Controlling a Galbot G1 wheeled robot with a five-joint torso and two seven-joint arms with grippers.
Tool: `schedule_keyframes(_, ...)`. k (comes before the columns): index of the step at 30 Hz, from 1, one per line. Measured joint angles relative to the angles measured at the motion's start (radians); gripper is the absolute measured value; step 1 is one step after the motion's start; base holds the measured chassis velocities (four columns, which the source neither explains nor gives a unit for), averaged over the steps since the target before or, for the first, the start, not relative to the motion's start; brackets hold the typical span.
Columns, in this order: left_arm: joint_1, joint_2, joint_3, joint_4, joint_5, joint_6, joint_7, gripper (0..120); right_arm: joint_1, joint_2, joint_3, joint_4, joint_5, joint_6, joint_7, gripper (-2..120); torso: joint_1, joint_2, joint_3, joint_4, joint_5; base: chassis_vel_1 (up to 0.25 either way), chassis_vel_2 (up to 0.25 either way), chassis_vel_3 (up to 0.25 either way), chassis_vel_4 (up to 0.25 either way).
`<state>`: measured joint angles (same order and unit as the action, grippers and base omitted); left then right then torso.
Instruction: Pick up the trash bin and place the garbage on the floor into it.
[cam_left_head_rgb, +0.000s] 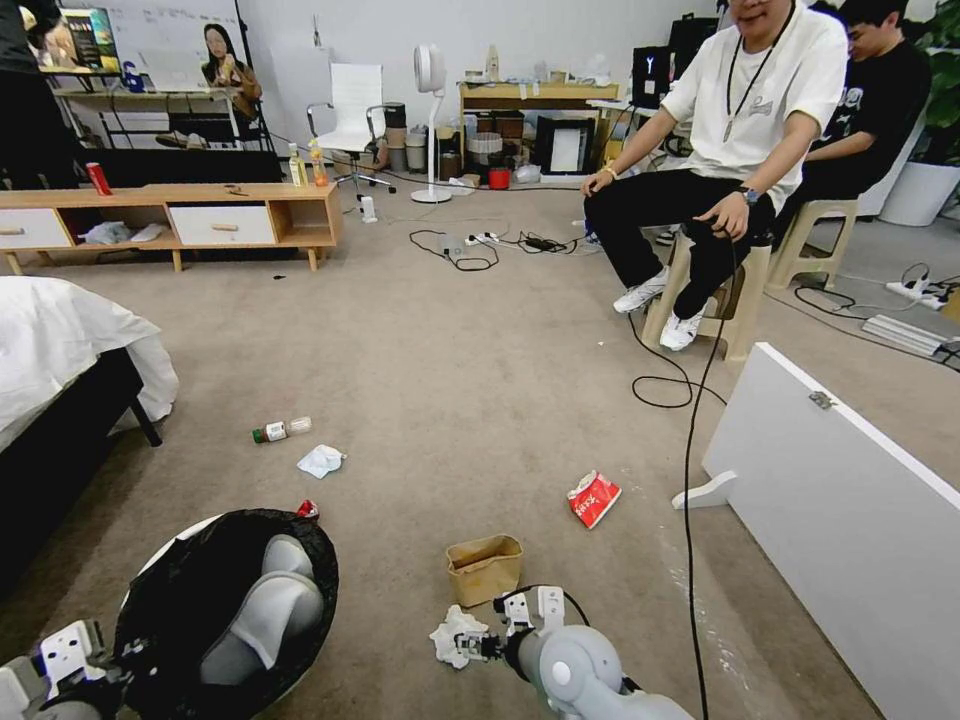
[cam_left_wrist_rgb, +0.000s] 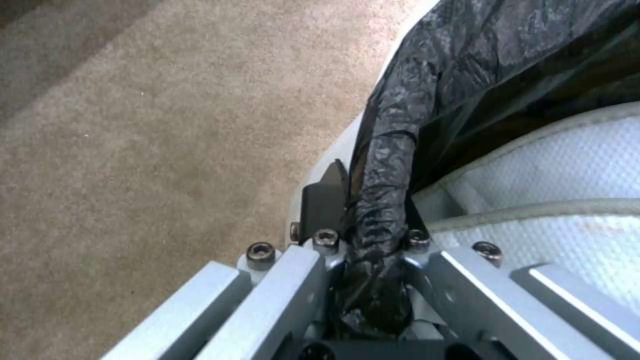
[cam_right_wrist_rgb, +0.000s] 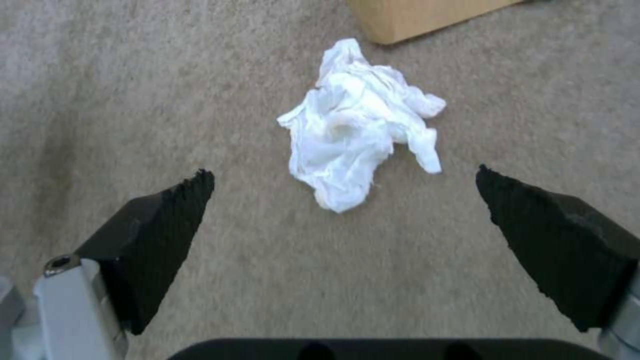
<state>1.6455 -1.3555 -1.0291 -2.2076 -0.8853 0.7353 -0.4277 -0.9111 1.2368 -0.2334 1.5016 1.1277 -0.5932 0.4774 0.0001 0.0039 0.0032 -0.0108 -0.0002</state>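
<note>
— Left gripper (cam_left_wrist_rgb: 373, 220)?
— Clamped tight on the rim of the small round white trash bin (cam_left_head_rgb: 160, 556) lined with crinkly black plastic bag (cam_left_wrist_rgb: 393, 165), down at the near left of the flat beige-grey carpet floor (cam_left_head_rgb: 470, 340).
— And the right gripper (cam_right_wrist_rgb: 343, 175)?
— Spread wide, holding nothing, poised just above a crumpled white tissue (cam_right_wrist_rgb: 360, 125) (not touching it), just beside the open brown paper bag (cam_left_head_rgb: 484, 568).
— Rest of the garbage?
— Scattered further out on the carpet: another crumpled white tissue (cam_left_head_rgb: 320, 461), a small clear green-capped bottle (cam_left_head_rgb: 280, 430) lying flat near it, a red-and-white snack packet (cam_left_head_rgb: 593, 498) off right, a small crushed red piece (cam_left_head_rgb: 307, 509) touching the bin's far rim.
</note>
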Motion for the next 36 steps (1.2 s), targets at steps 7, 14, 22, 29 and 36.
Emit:
schedule_keyframes(7, -0.001, -0.003, 0.0, 0.003, 0.0, 0.0, 0.001, 1, 0.039, 0.033, -0.022, -0.081, -0.032, 0.023, -0.03, 100, 0.0, 0.0, 0.0, -0.0001, 0.0002, 0.0, 0.0, 0.0, 0.0)
schedule_keyframes(14, -0.003, -0.009, 0.009, 0.006, 0.004, 0.0, 0.002, 1, 0.081, 0.062, -0.039, -0.158, -0.062, 0.039, -0.058, 100, 0.0, 0.0, 0.0, 0.0, 0.0001, 0.0, 0.0, 0.0, 0.0)
schedule_keyframes(22, -0.015, -0.01, 0.025, 0.018, 0.009, 0.0, 0.003, 1, 0.124, 0.094, -0.08, -0.259, -0.094, 0.057, -0.067, 100, 0.0, 0.0, 0.0, 0.0, 0.0001, 0.0, 0.0, 0.0, 0.0)
schedule_keyframes(29, -0.026, -0.007, 0.035, 0.03, 0.01, 0.0, 0.004, 1, 0.133, 0.106, -0.113, -0.315, -0.107, 0.071, -0.08, 100, 0.0, 0.0, 0.0, -0.0001, 0.0001, 0.0, 0.0, 0.0, 0.0)
schedule_keyframes(36, -0.035, -0.001, 0.043, 0.045, 0.012, 0.0, 0.006, 1, 0.143, 0.12, -0.123, -0.354, -0.113, 0.085, -0.098, 100, 0.0, 0.0, 0.0, -0.0001, 0.0001, 0.0, 0.0, 0.0, 0.0)
